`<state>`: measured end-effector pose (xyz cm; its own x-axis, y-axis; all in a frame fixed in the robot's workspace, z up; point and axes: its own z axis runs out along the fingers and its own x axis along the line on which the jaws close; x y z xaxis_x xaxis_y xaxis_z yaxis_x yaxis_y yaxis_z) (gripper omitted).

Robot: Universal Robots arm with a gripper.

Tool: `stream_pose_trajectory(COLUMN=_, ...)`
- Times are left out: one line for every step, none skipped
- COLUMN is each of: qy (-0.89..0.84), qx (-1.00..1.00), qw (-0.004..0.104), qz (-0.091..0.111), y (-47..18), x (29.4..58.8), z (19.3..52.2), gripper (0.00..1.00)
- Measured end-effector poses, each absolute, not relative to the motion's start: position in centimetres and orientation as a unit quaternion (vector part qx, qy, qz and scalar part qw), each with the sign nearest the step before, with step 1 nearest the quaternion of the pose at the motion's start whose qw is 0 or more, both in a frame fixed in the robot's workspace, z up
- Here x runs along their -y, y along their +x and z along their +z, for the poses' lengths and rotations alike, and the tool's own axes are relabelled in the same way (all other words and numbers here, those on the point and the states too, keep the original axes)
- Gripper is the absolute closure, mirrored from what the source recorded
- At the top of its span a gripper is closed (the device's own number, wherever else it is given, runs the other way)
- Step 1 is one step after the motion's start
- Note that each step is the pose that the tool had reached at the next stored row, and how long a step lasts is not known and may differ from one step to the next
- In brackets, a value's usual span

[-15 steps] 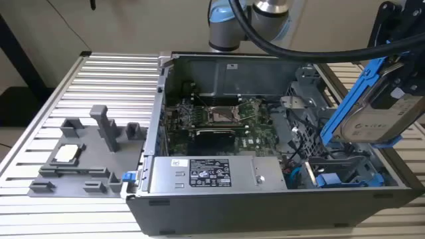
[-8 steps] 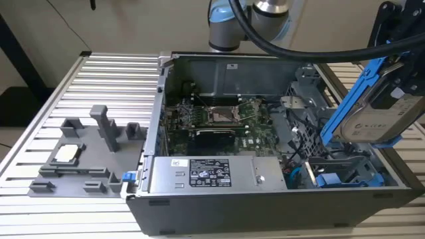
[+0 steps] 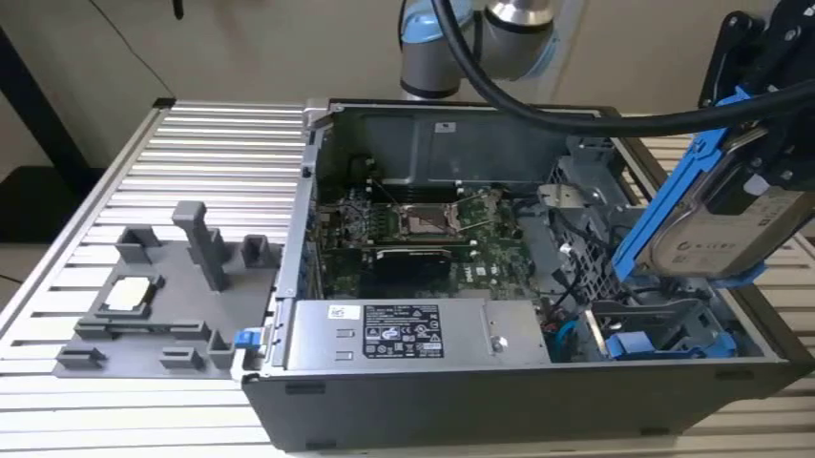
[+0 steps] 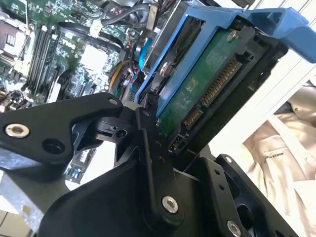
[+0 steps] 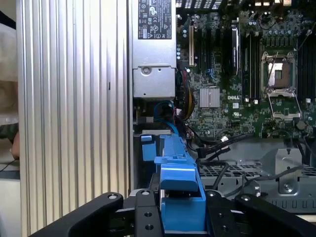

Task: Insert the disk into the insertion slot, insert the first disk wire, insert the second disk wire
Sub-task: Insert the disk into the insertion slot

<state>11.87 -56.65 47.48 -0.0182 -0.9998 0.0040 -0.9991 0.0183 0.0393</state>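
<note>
In the exterior view the gripper (image 3: 777, 157) is clamped on the disk (image 3: 707, 239), holding it tilted over the exterior view's right end of the open computer case (image 3: 510, 405), inside which lie a circuit board (image 3: 407, 239) and a power supply (image 3: 395, 334).

A ribbed metal tabletop (image 3: 217, 153) sits before a plain beige wall (image 3: 281, 48), with perhaps a dark post (image 3: 36, 95) alongside.
</note>
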Motion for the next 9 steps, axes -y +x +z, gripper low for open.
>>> stream_pose_trajectory(qy=0.7, qx=0.713, qw=0.015, qz=-0.013, y=11.88, x=56.65, z=47.38, gripper=0.67)
stream_pose_trajectory(qy=0.7, qx=0.713, qw=0.015, qz=-0.013, y=11.88, x=56.65, z=47.29, gripper=0.67)
stream_pose_trajectory(qy=0.701, qx=0.713, qw=0.015, qz=-0.013, y=11.89, x=56.64, z=47.19, gripper=0.67)
stream_pose_trajectory(qy=0.701, qx=0.713, qw=0.015, qz=-0.013, y=11.89, x=56.65, z=47.08, gripper=0.67)
stream_pose_trajectory(qy=0.7, qx=0.713, qw=0.015, qz=-0.013, y=11.89, x=56.65, z=46.98, gripper=0.67)
stream_pose_trajectory(qy=0.7, qx=0.713, qw=0.015, qz=-0.013, y=11.89, x=56.65, z=46.88, gripper=0.67)
stream_pose_trajectory(qy=0.7, qx=0.713, qw=0.015, qz=-0.013, y=11.9, x=56.65, z=46.77, gripper=0.67)
stream_pose_trajectory(qy=0.701, qx=0.713, qw=0.015, qz=-0.013, y=11.91, x=56.65, z=46.68, gripper=0.67)
stream_pose_trajectory(qy=0.701, qx=0.713, qw=0.015, qz=-0.013, y=11.92, x=56.65, z=46.57, gripper=0.67)
